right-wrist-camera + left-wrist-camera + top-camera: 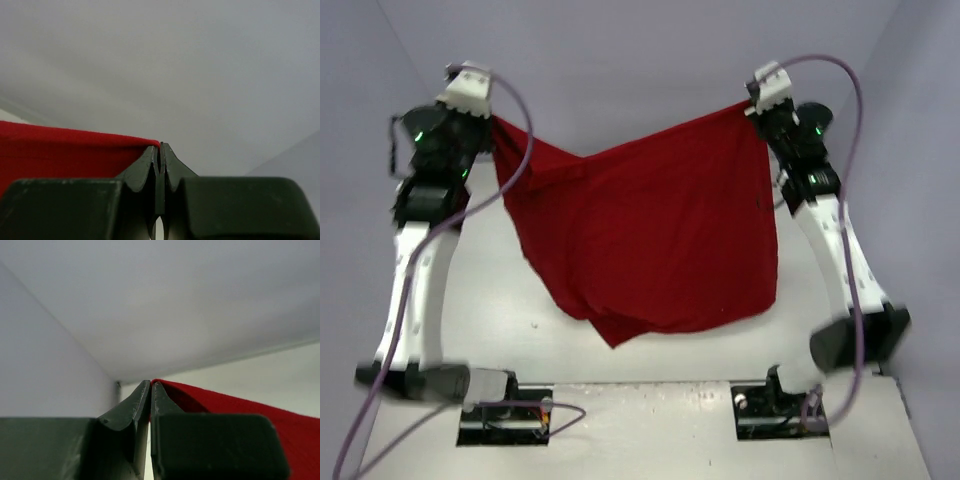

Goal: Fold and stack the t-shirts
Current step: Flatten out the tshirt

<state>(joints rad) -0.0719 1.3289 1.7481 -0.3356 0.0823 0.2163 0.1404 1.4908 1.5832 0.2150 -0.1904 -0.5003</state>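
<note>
Above the pale desk [510,310] a dark red t-shirt [660,230] is held spread in the air, its lower edge sagging toward the surface. One top corner is pinched in the left hand [151,385], closed tight; the other is clamped in the right hand [161,146], likewise closed

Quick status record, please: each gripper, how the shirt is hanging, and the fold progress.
left gripper: shut on one upper end of the t-shirt
right gripper: shut on the other upper end
t-shirt: hangs spread between the grippers, top edge sagging, lower edge bunched
table: cannot tell whether the lower edge touches it
fold: not yet done
</note>
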